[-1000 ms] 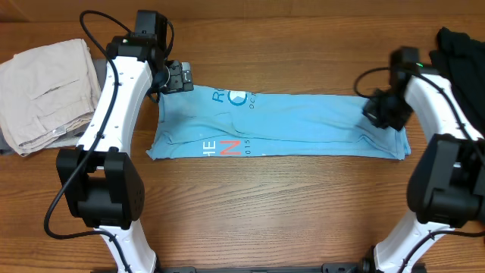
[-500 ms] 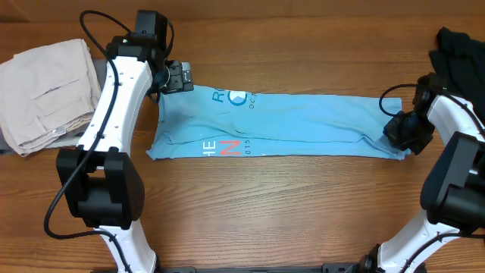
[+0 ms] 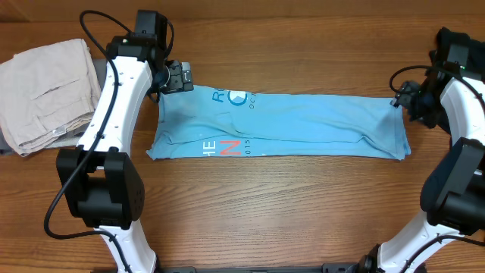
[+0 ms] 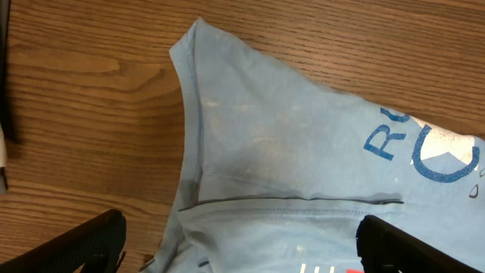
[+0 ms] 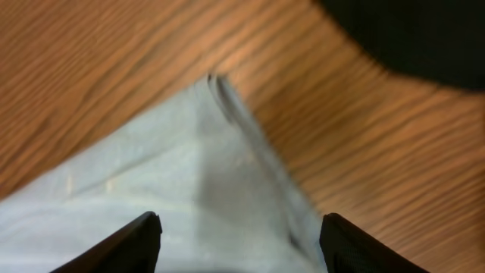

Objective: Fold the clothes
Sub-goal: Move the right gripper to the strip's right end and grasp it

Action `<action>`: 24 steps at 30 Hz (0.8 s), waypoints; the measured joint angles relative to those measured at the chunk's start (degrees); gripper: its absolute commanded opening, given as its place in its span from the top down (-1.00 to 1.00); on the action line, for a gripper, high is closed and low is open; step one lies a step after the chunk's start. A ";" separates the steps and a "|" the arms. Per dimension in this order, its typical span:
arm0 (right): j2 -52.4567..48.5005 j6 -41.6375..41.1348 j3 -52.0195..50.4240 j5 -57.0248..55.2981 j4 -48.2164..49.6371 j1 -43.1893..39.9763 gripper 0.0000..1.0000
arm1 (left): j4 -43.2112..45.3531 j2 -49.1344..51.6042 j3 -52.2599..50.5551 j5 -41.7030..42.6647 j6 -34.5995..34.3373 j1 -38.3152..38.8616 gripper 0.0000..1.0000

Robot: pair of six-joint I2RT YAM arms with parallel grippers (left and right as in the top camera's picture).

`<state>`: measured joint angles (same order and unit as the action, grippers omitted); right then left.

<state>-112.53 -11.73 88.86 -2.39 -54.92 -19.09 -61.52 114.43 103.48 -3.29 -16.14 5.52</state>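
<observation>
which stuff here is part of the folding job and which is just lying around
Part of the job: light blue cotton T-shirt with red-and-white lettering, folded into a long strip; left gripper, open by one end; right gripper, open by the other.
Lying about: folded beige khaki trousers, far left; black cloth heap, far right.

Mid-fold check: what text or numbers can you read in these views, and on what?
"R" plus a cut-off letter, dark blue, beside a ring emblem: T-shirt, far edge.
"HE" white, then "N" red: T-shirt's near edge, cut by the fold.
"015", small, right of that N.
Small print beside the emblem: too small to read.
Nothing legible on the trousers.
</observation>
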 measured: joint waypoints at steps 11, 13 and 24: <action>-0.98 5.44 -0.02 -3.17 2.25 -0.07 -0.23 | 0.00 0.00 0.00 0.00 0.00 0.00 -1.00; -2.21 6.47 -0.02 -3.21 1.92 -0.04 -0.19 | 0.00 0.00 0.00 0.00 0.00 0.00 -1.00; -7.54 11.52 -0.04 -3.58 -0.22 -0.11 -0.11 | 0.00 0.00 0.00 0.00 0.00 0.00 -1.00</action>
<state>-120.07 -0.21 88.82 -5.98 -55.13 -19.20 -61.52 114.43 103.48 -3.29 -16.14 5.52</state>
